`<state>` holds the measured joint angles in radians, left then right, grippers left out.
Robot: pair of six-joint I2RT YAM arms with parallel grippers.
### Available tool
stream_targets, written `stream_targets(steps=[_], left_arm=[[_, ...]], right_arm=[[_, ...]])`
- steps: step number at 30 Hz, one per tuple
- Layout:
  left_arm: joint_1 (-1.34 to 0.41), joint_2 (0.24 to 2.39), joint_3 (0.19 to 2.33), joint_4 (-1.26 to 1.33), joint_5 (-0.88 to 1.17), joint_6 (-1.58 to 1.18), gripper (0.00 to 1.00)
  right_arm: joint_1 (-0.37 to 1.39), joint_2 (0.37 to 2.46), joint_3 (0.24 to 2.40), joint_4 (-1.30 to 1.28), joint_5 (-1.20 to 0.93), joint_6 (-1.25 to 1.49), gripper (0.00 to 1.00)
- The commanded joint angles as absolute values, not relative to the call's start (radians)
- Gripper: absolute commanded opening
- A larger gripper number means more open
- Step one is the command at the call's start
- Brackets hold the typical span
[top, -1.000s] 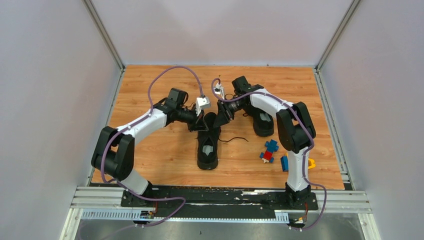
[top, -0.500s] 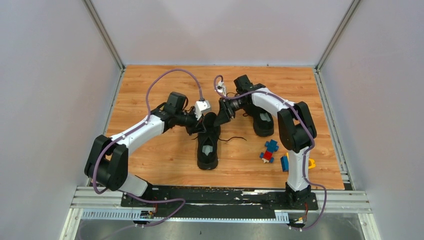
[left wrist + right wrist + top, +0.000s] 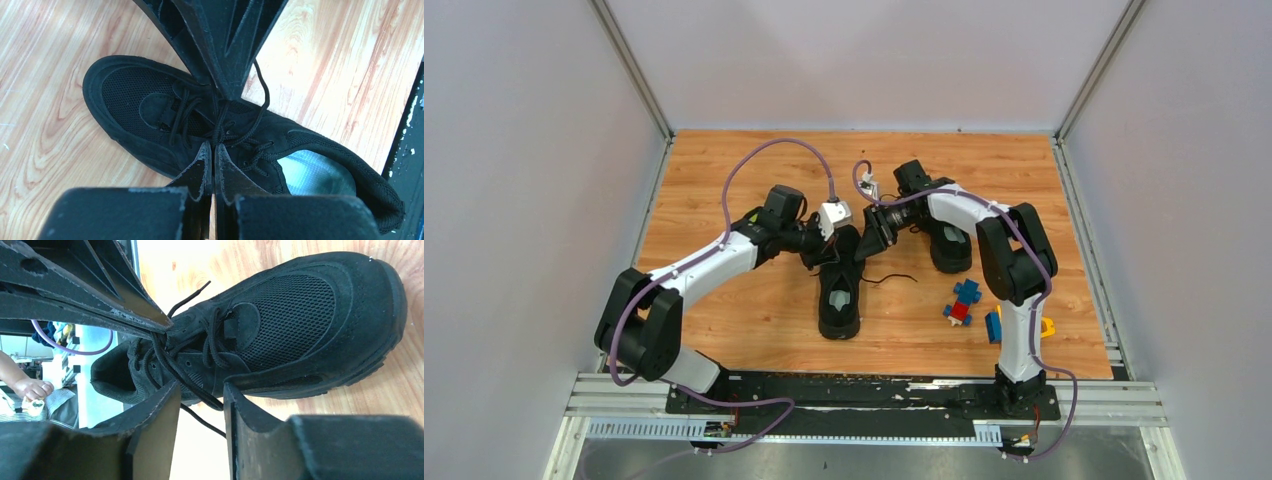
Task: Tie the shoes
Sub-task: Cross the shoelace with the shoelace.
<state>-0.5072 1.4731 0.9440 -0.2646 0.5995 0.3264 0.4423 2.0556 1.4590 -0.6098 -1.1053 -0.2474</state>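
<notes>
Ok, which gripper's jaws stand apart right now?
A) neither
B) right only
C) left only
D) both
B: the right gripper shows a gap between its fingers with a lace crossing it, while the left gripper has its fingers pressed together above the shoe.

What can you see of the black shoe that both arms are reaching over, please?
The shoe is an all-black low-top sneaker, mesh toe, suede-like sides, pale grey insole. It stands upright on the wooden table, toe away from the arm bases. Its thin laces look untied, one end trailing on the wood. The left gripper is shut at the laces; the right gripper is open, a lace running between its fingers.
</notes>
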Motion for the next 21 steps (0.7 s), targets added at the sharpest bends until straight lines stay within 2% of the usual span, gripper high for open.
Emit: stream_targets(steps=[1, 4, 6, 11, 17, 19, 21], left_arm=[[-0.514, 1.477, 0.948, -0.214, 0.563, 0.323, 0.0], [-0.517, 1.47, 0.938, -0.209, 0.544, 0.328, 0.0], [-0.517, 1.464, 0.93, -0.199, 0.536, 0.327, 0.0], [-0.52, 1.469, 0.929, -0.169, 0.524, 0.318, 0.0], [-0.527, 1.472, 0.922, -0.144, 0.531, 0.339, 0.0], [-0.528, 1.474, 0.916, -0.132, 0.53, 0.343, 0.0], [-0.528, 1.475, 0.914, -0.125, 0.529, 0.354, 0.0]], right_arm=[[0.44, 2.058, 1.473, -0.555, -1.15, -0.224, 0.25], [0.431, 2.04, 1.491, -0.588, -1.183, -0.215, 0.06], [0.416, 2.011, 1.504, -0.639, -1.207, -0.247, 0.04], [0.4, 1.995, 1.609, -0.78, -1.332, -0.288, 0.04], [0.433, 2.043, 1.709, -0.786, -1.452, -0.169, 0.08], [0.467, 2.049, 1.722, -0.776, -1.456, -0.136, 0.12], [0.503, 2.038, 1.722, -0.765, -1.454, -0.109, 0.22]])
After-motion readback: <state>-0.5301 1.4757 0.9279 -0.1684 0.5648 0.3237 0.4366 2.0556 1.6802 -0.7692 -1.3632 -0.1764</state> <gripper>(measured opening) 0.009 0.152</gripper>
